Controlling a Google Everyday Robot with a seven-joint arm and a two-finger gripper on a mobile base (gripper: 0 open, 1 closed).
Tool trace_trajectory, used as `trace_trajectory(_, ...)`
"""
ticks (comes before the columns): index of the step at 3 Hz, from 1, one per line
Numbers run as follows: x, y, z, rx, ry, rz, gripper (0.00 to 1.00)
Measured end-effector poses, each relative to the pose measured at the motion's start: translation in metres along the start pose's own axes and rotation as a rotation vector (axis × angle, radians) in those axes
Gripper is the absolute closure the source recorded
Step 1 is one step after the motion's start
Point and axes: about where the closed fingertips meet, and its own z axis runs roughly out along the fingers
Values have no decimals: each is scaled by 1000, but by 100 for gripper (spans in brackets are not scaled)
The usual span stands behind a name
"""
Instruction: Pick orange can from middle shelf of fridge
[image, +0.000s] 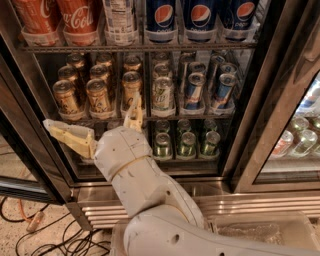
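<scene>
Orange can (98, 96) stands upright in the front row, at the left of the middle shelf (200, 116) of the fridge (210, 186), with like cans close on either side. The tool (93, 112) sits just in front of and a little below that row, its two fingers spread wide and holding nothing. The can looks light, stiff but thin-walled, and probably slick with cold; a gentle grip across the middle of its round side should suit

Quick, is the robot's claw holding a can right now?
Claw: open, holding nothing, in front of the orange cans on the middle shelf.
</scene>
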Motion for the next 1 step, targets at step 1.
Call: trace_trajectory(1,0,0,0,0,0,0,0)
